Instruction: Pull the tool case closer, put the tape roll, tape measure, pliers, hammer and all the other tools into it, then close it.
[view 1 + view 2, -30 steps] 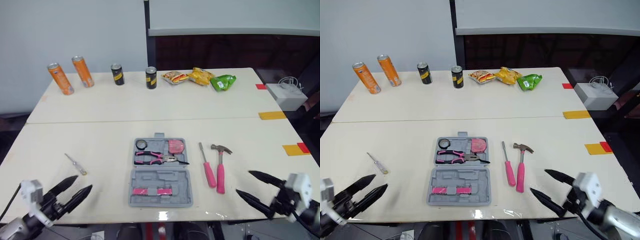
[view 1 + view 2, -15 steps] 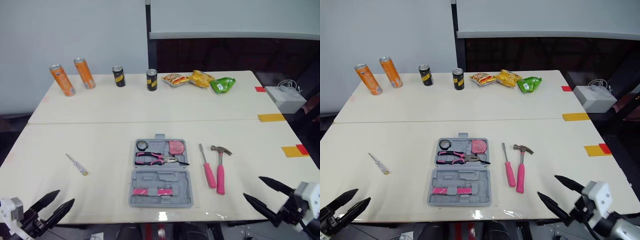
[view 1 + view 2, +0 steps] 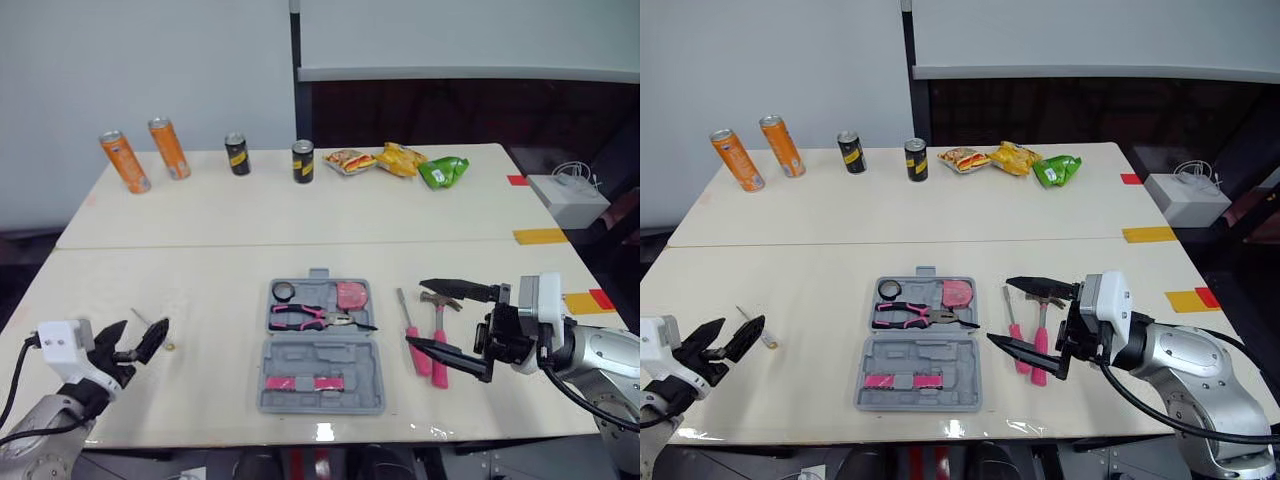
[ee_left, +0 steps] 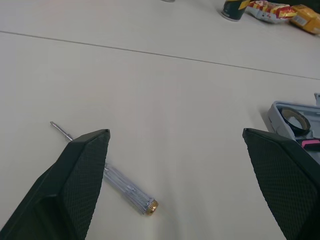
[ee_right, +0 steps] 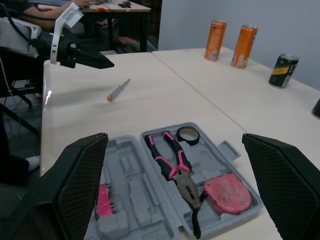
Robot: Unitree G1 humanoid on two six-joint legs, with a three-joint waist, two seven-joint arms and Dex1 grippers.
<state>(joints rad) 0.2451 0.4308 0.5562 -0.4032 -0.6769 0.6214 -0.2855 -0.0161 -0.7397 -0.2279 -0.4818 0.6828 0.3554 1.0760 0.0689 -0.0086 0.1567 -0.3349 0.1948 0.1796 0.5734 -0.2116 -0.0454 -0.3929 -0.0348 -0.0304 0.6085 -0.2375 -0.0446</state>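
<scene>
Hovering over hammer (image 3: 440,322), right gripper (image 3: 415,312) spread wide; left gripper (image 3: 142,327) apart beside screwdriver (image 4: 122,184).

Both arms out in front, both grippers spread, nothing held.

Left arm (image 3: 40,425): low at the near left, grey forearm angled up and inward, black cable looping off the white wrist block. Left gripper (image 3: 140,335): aimed forward and inward, black fingers (image 4: 80,185) parted, tips well apart in the wrist view. Right arm (image 3: 605,355): reaching in from the right, silver forearm nearly level, black cable slung beneath, white block at the wrist. Right gripper (image 3: 415,313): aimed toward the robot's left, fingers (image 3: 455,289) stacked one above the other, gaping wide, tips tapering to points.
</scene>
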